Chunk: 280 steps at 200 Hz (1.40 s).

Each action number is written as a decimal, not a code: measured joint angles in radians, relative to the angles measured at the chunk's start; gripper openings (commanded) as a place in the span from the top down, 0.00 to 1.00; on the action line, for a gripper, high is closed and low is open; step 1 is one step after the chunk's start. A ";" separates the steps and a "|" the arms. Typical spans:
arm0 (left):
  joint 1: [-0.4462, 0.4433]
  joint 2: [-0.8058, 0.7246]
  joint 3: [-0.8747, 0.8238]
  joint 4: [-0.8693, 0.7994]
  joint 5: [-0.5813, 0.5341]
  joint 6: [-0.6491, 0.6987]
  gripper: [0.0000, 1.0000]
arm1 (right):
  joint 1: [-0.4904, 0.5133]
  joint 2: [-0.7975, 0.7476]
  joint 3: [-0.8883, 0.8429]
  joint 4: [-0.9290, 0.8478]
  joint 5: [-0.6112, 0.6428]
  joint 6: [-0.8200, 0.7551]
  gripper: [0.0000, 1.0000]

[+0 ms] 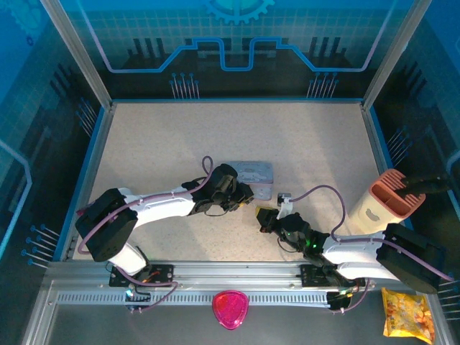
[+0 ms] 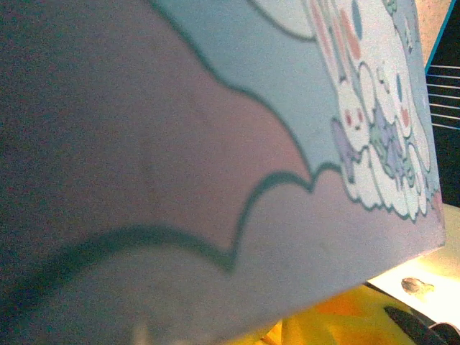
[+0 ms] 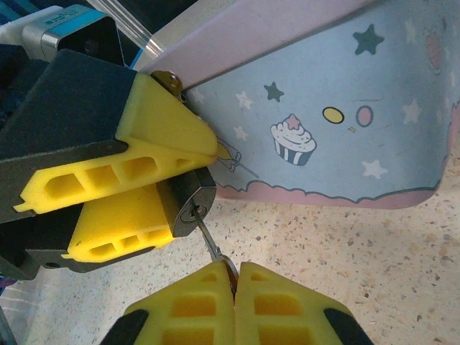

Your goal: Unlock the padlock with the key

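Note:
In the right wrist view the padlock (image 3: 185, 210), a small dark-grey block, is clamped between the yellow fingers (image 3: 144, 144) of my left gripper (image 3: 188, 188). Its keyhole face points toward my right gripper (image 3: 236, 277). That gripper is shut on the loop end of the thin silvery key (image 3: 212, 244), whose blade reaches into the keyhole. From above, the left gripper (image 1: 250, 194) and right gripper (image 1: 263, 215) meet tip to tip just in front of the pale blue cartoon tin (image 1: 253, 171). The left wrist view looks closely along the tin's lid (image 2: 215, 144), with a yellow finger (image 2: 338, 316) below its edge.
The tin's side wall (image 3: 345, 108) stands right behind the padlock on the speckled table (image 3: 359, 251). A peach holder (image 1: 388, 201) stands at the right edge. A pink disc (image 1: 230, 309) and a yellow packet (image 1: 408, 316) lie on the near rail side.

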<state>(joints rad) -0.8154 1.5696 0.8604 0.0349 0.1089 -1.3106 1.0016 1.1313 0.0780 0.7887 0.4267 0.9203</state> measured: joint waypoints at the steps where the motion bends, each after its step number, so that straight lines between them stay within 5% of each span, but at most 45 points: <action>1: 0.000 0.000 0.000 0.000 0.000 0.000 0.91 | 0.000 0.000 0.000 0.000 0.000 0.000 1.00; 280: -0.016 -0.013 -0.033 0.069 -0.026 -0.027 0.92 | -0.008 -0.052 0.000 -0.041 -0.003 0.049 1.00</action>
<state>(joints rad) -0.8314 1.5566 0.8272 0.1036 0.0834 -1.3373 0.9939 1.0790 0.0780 0.7479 0.4236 0.9691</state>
